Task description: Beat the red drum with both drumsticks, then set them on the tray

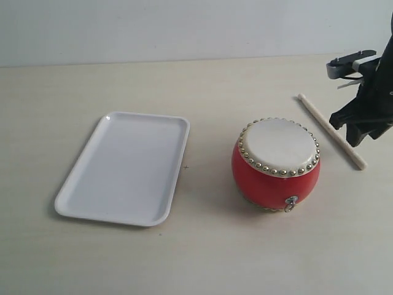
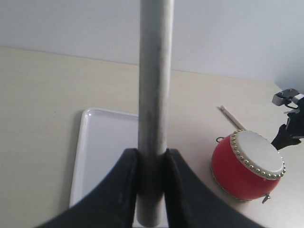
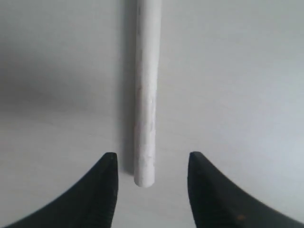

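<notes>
The red drum (image 1: pixel 276 163) with its cream skin stands upright right of the white tray (image 1: pixel 123 169). One pale drumstick (image 1: pixel 331 131) lies flat on the table just right of the drum. My right gripper (image 1: pixel 358 136) hovers over its near end, open. In the right wrist view the fingers straddle that stick's end (image 3: pixel 145 95) without touching it, the gripper (image 3: pixel 152 156) part open. My left gripper (image 2: pixel 152 156) is shut on the other drumstick (image 2: pixel 155 71), held up in the air on the near side of the tray (image 2: pixel 102 142). The drum (image 2: pixel 242 168) lies off to one side. The left arm is out of the exterior view.
A pale wooden tabletop (image 1: pixel 202 86) runs back to a light wall. The tray (image 1: pixel 80 206) holds nothing. The right arm (image 2: pixel 290 128) shows dark beside the drum in the left wrist view.
</notes>
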You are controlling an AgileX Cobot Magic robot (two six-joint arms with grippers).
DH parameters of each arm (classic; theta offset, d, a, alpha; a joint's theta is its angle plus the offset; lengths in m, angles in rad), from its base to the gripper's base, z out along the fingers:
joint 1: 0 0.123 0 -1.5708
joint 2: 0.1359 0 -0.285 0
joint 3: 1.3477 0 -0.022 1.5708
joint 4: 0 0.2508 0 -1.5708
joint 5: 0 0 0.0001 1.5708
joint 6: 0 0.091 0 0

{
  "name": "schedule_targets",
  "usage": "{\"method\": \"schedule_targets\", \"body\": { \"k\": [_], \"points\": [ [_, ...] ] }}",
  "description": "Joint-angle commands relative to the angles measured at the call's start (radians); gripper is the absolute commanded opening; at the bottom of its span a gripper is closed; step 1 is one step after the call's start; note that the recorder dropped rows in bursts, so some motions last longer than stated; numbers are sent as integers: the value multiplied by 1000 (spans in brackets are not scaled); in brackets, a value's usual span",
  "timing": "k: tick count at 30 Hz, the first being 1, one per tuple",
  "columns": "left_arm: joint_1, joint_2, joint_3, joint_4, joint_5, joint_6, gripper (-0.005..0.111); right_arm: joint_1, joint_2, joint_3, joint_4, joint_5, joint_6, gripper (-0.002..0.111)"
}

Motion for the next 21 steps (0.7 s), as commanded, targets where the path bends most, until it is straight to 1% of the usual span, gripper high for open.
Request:
{"method": "schedule_targets", "body": {
  "k": [1,16,21],
  "points": [
    [3,0,4,5,-10,-5,0,1,46,1,3,-15,-2,46],
    [3,0,4,-5,-8,-5,0,1,108,0,3,-64,-2,45],
    [3,0,4,-5,-8,-5,0,1,124,0,-6,-72,29,40]
  ]
}}
